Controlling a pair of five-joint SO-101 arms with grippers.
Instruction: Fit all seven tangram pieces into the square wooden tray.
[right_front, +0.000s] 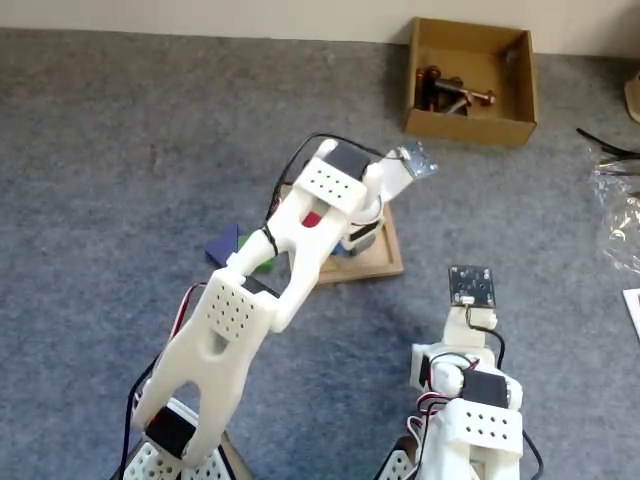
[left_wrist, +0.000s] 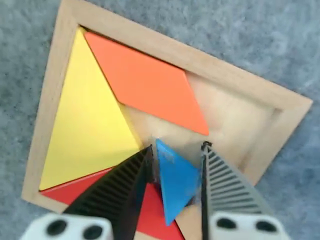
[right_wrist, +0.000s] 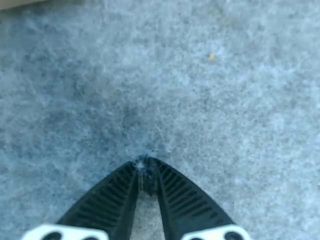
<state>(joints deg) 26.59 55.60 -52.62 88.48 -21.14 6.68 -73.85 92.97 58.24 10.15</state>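
Blue triangle — between open left jaws, long axis along them, over wooden tray | bare tray floor just beyond tips, beside orange parallelogram | right jaws closed on nothing — off the tray, over table

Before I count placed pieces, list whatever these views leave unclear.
High view: left arm covers most of the wooden tray and a green piece beside it.
Left wrist view: left gripper, open around the blue triangle, hides part of the red piece; the picture's edge cuts off the rest.
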